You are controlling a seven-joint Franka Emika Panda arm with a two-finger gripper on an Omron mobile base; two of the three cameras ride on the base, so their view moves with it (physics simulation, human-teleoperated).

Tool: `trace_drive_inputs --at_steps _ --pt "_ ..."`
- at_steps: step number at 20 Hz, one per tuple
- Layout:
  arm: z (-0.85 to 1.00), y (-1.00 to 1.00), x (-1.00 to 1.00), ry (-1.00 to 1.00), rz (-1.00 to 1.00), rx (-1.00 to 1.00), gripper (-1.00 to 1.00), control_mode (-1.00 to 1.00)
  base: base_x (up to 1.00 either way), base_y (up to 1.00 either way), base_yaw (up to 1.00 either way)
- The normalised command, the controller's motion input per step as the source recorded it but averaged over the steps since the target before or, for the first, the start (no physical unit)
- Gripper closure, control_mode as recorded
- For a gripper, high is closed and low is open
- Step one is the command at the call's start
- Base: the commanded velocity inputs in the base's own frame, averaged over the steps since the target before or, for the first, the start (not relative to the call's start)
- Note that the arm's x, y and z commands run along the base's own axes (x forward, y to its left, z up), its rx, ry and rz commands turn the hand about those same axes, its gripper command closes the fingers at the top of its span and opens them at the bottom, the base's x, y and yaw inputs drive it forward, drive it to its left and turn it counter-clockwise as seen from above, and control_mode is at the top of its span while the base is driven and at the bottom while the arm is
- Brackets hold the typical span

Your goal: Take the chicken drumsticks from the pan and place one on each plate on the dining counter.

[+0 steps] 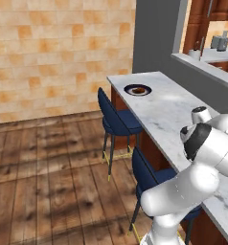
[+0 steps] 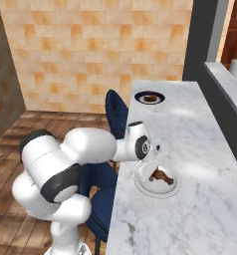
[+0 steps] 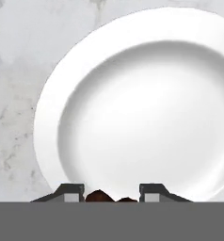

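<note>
Fingers (image 3: 111,194) pinched on one drumstick (image 3: 107,196), held low over a white plate (image 3: 147,108) on the marble surface (image 2: 200,149); second drumstick (image 2: 150,98) lodged in the navy-rimmed plate (image 2: 150,97) at the far end; blue stools (image 1: 118,119) ranged alongside.

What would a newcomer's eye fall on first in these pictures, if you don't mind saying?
Probably the big white arm bent low over the dining counter, with its gripper just above a white plate near the counter's edge; a chicken drumstick shows brown against the plate, between the fingertips. Next, the dark-rimmed plate at the far end, with another brown piece on it.
</note>
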Motion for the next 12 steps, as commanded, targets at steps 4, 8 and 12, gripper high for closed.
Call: trace_drive_inputs --at_steps 4,8,12 --pt "-0.52 -0.17 0.39 0.00 0.00 0.03 1.00 -1.00 0.00 0.00 0.00" --pt "-0.48 0.00 0.42 0.00 0.00 0.01 1.00 -1.00 0.00 0.00 0.00" --pt "-0.34 0.11 0.20 0.00 0.00 0.00 1.00 -1.00 0.00 0.00 0.00"
